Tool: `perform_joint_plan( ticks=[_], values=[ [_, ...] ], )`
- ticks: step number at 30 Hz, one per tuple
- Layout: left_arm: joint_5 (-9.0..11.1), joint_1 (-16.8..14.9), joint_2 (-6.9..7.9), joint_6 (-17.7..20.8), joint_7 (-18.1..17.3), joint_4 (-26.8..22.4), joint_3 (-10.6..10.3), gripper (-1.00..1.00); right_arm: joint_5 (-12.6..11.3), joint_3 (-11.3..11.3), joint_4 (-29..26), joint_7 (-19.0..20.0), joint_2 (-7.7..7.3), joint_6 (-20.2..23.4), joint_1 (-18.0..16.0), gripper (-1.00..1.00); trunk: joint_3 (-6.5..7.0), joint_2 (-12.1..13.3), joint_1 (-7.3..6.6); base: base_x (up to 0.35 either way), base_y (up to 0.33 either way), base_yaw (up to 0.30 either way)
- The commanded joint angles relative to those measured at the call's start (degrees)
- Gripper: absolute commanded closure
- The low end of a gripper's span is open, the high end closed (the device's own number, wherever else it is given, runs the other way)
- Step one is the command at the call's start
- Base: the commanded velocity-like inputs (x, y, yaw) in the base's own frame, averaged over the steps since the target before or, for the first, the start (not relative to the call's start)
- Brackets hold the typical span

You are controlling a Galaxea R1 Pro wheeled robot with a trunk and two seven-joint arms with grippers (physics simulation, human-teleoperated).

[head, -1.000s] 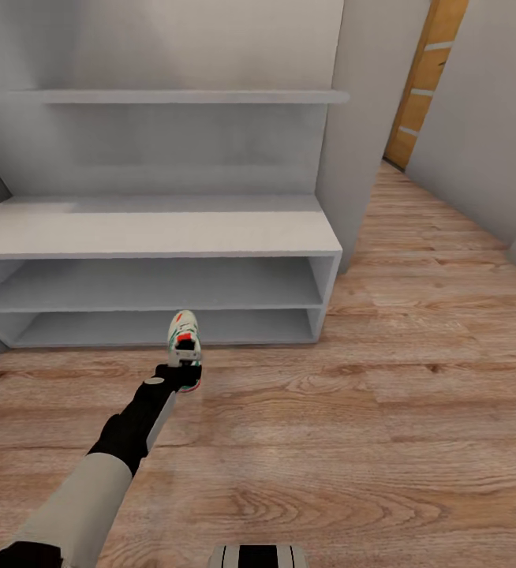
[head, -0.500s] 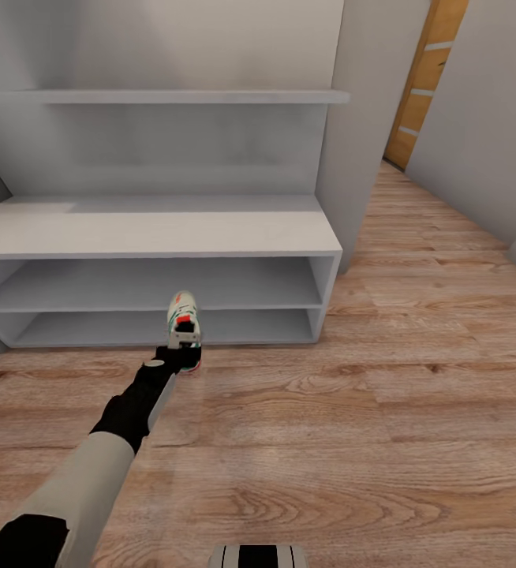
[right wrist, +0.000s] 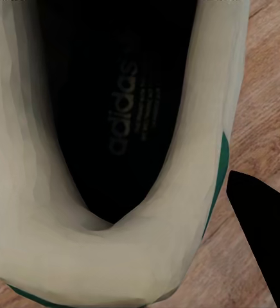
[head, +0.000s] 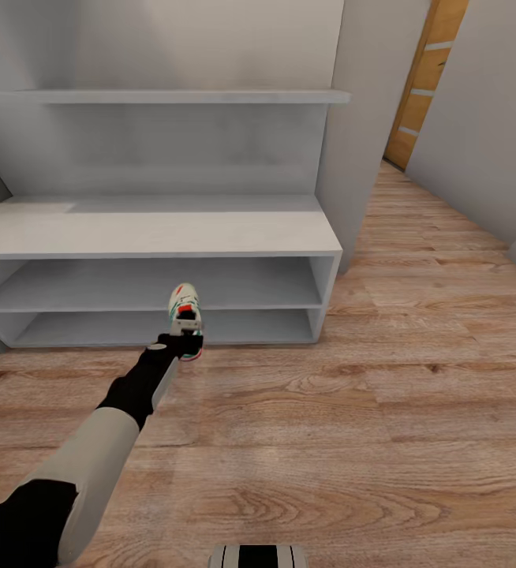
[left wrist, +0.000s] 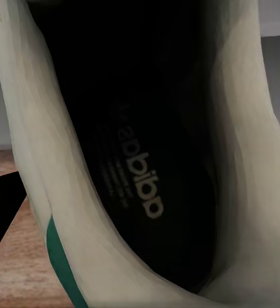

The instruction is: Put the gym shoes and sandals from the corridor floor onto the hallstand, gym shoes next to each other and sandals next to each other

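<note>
Open hallstand shelves face the outstretched left tool, which grips a gym shoe above the corridor floor.

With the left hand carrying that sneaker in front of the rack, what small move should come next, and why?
Probably a further reach forward. The left hand holds the cream-white sneaker with green stripes in front of the low light-grey shoe rack, over the wood-plank floor; the rack's compartments look empty.

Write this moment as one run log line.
left gripper: holds sneaker | sneaker: off floor, before rack | right wrist: over second sneaker
</note>
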Motion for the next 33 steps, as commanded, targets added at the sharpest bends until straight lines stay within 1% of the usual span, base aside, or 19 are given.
perform_joint_plan(
  ticks=[1, 11, 23, 33],
  values=[
    [0.1, -0.1, 0.06, 0.3, 0.4, 0.1, -0.2, 1.00, 0.1, -0.1, 0.0, 0.3, 0.03, 0.3, -0.1, 1.00, -0.04, 0.0, -0.01, 0.000, 0.000, 0.000],
    [0.1, -0.4, 0.18, 0.1, 0.4, 0.4, -0.2, 1.00, 0.1, -0.1, 0.0, 0.3, 0.00, 0.3, -0.1, 1.00, -0.04, 0.0, -0.01, 0.028, 0.000, 0.000],
    [0.2, -0.4, 0.16, 0.1, 0.4, 0.6, -0.2, 1.00, 0.1, -0.1, 0.0, 0.2, 0.00, 0.3, -0.1, 1.00, -0.04, 0.0, -0.01, 0.288, 0.000, 0.000],
    [0.2, -0.4, 0.16, 0.0, 0.4, 0.5, -0.3, 1.00, 0.0, -0.2, 0.1, 0.3, -0.02, 0.2, -0.1, 1.00, -0.04, 0.0, -0.01, 0.051, 0.000, 0.000]
  ],
)
